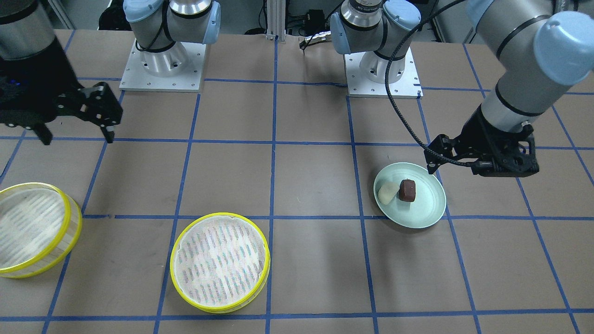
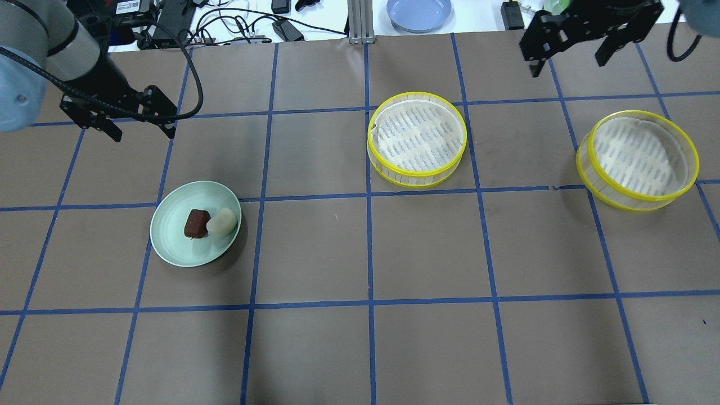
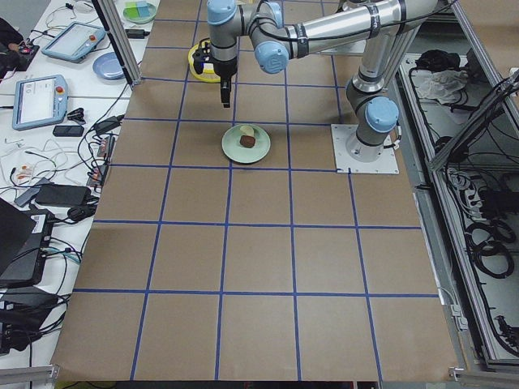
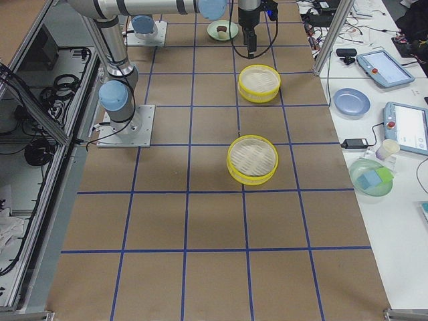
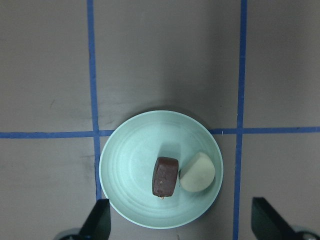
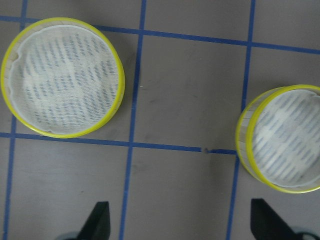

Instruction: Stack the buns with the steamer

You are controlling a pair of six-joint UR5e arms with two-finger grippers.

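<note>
A dark brown blocky bun [image 2: 196,223] and a pale cream rounded bun [image 2: 222,221] lie side by side, touching, on a pale-green plate [image 2: 174,239] at the table's left. My left gripper [image 2: 143,132] hangs open and empty above the table, just beyond the plate; its wrist view looks straight down on the brown bun [image 5: 165,176] and the cream bun [image 5: 197,172]. Two yellow-rimmed steamer trays stand apart and empty, one at the middle [image 2: 417,135] and one at the right [image 2: 638,159]. My right gripper [image 2: 568,62] is open and empty, high above the far edge between them.
A blue plate [image 2: 419,12], cables and devices lie on the white bench beyond the table's far edge. Both arm bases [image 1: 162,65] stand at the robot's side. Blue tape lines grid the brown table.
</note>
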